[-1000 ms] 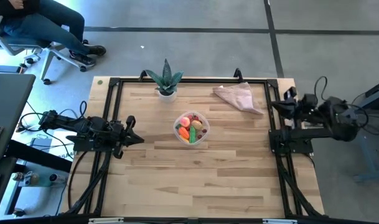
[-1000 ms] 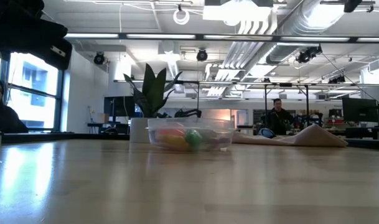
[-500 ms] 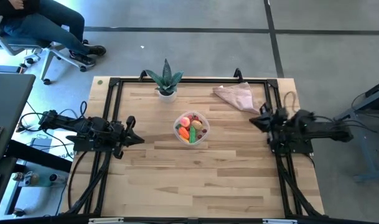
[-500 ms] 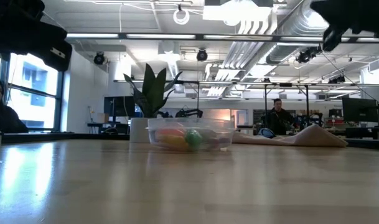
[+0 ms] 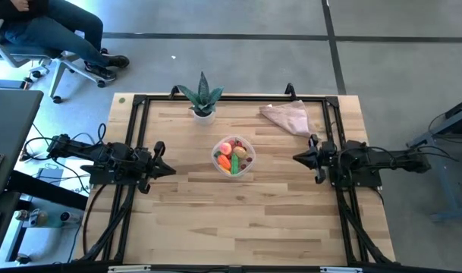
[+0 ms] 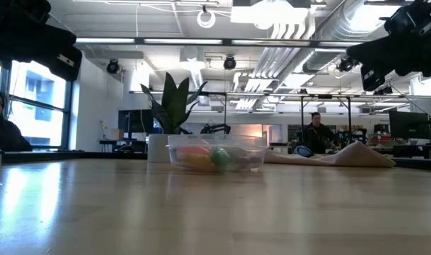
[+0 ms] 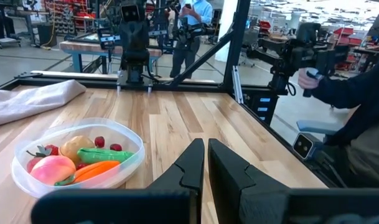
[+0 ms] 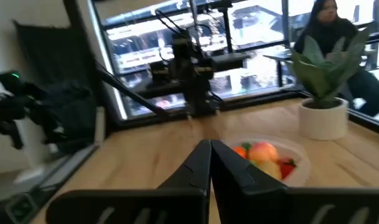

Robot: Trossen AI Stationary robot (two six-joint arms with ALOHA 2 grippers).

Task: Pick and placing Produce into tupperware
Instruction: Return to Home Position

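Your tupperware (image 5: pixel 252 154) sits mid-bench (image 5: pixel 238 220), produce (image 5: pixel 231 159) piled inside. Left end effector (image 5: pixel 167 169) over left bench edge, fingers closed, nothing held. Right end effector (image 5: pixel 299 158) over right edge, fingers closed, nothing held.

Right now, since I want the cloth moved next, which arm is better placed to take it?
Right, I'd say. The cloth lies on the right side of the table, close to the right gripper; the left gripper would have to cross past the tub.
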